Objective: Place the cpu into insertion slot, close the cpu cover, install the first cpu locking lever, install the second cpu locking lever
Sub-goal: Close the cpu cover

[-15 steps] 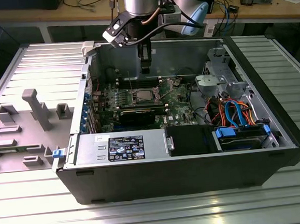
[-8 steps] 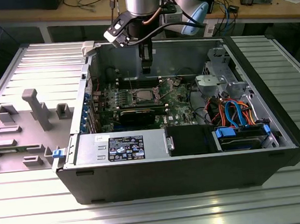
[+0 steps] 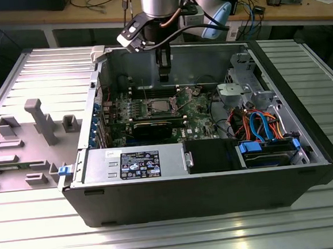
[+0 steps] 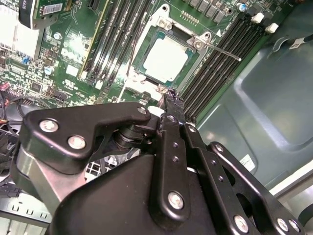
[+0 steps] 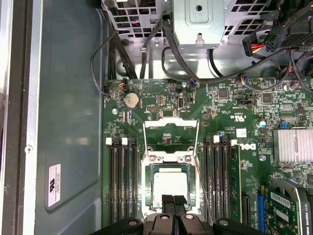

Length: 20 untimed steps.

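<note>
The cpu (image 5: 169, 183) shows its dull silver top and lies flat in the insertion slot (image 5: 148, 186) on the green board. It also shows in the second wrist view (image 4: 165, 58) and in the exterior view (image 3: 157, 107). The cpu cover (image 5: 171, 128) is swung open and stands up beyond the slot, on the side away from my fingers. A thin locking lever (image 4: 220, 50) sticks out over the memory slots. My gripper (image 5: 173, 200) hangs just above the slot's near edge with its fingers shut on nothing; it appears as well in the exterior view (image 3: 164, 77).
Long black memory slots (image 5: 122, 181) flank the socket on both sides. A black card (image 3: 155, 127) and the labelled power supply (image 3: 139, 163) lie toward the case's front wall. The drive cage with coloured cables (image 3: 258, 123) fills the exterior view's right. A grey fixture plate (image 3: 34, 129) lies outside the case.
</note>
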Motion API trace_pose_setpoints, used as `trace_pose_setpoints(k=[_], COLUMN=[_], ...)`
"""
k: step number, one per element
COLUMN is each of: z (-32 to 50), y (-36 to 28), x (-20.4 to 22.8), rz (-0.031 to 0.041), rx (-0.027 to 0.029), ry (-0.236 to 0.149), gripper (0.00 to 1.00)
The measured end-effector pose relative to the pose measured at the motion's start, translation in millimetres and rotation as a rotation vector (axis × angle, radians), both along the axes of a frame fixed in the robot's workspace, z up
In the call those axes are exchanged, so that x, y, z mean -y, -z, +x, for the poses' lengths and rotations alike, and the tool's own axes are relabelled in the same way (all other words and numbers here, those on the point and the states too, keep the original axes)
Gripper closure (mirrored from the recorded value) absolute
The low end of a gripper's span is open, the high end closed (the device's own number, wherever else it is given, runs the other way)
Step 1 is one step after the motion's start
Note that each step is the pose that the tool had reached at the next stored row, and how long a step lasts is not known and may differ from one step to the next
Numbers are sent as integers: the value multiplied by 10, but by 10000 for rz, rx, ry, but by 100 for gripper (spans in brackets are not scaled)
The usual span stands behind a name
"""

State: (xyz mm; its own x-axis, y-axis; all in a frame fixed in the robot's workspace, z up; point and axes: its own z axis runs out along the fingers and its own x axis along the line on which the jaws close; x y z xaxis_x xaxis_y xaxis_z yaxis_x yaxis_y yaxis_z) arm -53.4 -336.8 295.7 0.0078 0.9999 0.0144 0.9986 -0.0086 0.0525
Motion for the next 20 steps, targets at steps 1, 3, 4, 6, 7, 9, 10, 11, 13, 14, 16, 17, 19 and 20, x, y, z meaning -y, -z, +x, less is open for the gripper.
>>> trace_pose_setpoints(k=[1, 3, 4, 6, 7, 9, 10, 11, 13, 14, 16, 17, 19, 20], z=[5, 14, 16, 17, 19, 22, 23, 26, 29, 30, 33, 34, 39, 40], y=[0, 0, 0, 0, 0, 0, 0, 0, 0, 0, 0, 0, 0, 0], x=[0, 0, 0, 0, 0, 0, 0, 0, 0, 0, 0, 0, 0, 0], rz=[0, 0, 0, 0, 0, 0, 1, 0, 0, 0, 0, 0, 0, 0], rx=[0, 0, 0, 0, 0, 0, 0, -1, 0, 0, 0, 0, 0, 0], ry=[0, 1, 1, 0, 1, 0, 0, -1, 0, 0, 1, 1, 0, 1], gripper=[89, 89, 89, 89, 89, 89, 89, 89, 89, 89, 89, 89, 89, 89])
